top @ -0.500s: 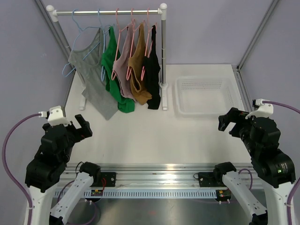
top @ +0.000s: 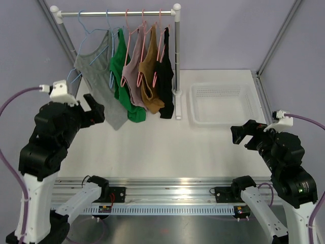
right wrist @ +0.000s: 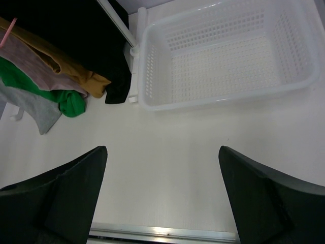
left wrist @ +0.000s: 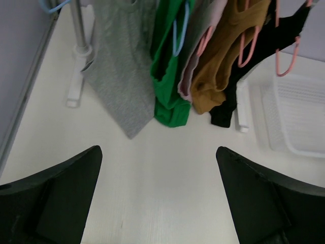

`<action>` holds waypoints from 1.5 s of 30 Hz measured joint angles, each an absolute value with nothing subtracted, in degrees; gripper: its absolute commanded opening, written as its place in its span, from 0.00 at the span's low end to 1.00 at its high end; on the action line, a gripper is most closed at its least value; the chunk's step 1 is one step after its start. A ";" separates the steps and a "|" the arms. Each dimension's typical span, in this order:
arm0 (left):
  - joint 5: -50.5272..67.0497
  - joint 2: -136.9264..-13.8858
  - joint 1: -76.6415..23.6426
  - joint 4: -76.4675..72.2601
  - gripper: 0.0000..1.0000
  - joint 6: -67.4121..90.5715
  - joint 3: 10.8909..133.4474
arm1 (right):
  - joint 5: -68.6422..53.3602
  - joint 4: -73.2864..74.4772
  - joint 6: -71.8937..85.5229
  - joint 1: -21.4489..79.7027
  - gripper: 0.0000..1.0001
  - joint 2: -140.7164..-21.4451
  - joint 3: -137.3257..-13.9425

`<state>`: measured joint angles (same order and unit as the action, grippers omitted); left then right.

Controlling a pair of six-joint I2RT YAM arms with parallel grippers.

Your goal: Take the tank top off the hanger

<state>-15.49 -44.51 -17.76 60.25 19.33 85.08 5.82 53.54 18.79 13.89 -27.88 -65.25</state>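
Several tank tops hang on hangers from a white rail (top: 117, 12) at the back left: grey (top: 96, 76), green (top: 121, 81), mauve (top: 133, 76), brown (top: 149, 76) and black (top: 165, 76). The left wrist view shows their lower parts: grey (left wrist: 122, 71), green (left wrist: 167, 86), brown (left wrist: 218, 71), black (left wrist: 254, 56). My left gripper (top: 94, 109) is open and empty, raised just left of the grey top's hem. My right gripper (top: 242, 134) is open and empty, above the table in front of the basket.
A white plastic basket (top: 195, 109) stands right of the rack; it also shows in the right wrist view (right wrist: 152, 76). The rack's right post (top: 176, 66) and feet (left wrist: 76, 86) rest on the white table. An aluminium rail (top: 167, 195) runs along the near edge.
My left arm has risen and moved back toward the grey tank top. My right gripper has moved slightly left. The clothes have not moved.
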 measured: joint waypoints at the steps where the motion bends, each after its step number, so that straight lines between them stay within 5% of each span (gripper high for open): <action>1: -13.89 -47.29 -17.76 59.13 0.99 19.35 86.80 | 5.21 53.34 19.07 13.89 1.00 -27.88 -64.95; 15: -2.31 -76.36 -26.48 43.81 0.98 17.52 103.90 | -2.61 51.68 21.54 13.93 0.99 -27.49 -62.65; 25: -4.99 -94.02 -28.75 32.95 0.84 13.32 110.17 | -5.67 51.72 22.52 13.93 0.99 -25.21 -62.04; 31: -7.20 -104.51 -28.86 31.79 0.71 10.24 119.63 | -6.94 52.03 22.57 13.96 0.99 -24.69 -61.32; 35: -8.86 -109.27 -28.86 31.18 0.55 8.12 124.53 | -7.25 52.18 22.52 13.96 0.99 -24.25 -61.14; 39: -9.93 -114.19 -28.86 31.09 0.28 5.82 130.91 | -7.35 52.18 22.50 13.96 0.99 -24.23 -60.86; 45: -10.66 -117.51 -28.86 31.07 0.14 4.64 134.52 | -8.54 52.47 22.31 13.96 0.98 -24.23 -60.12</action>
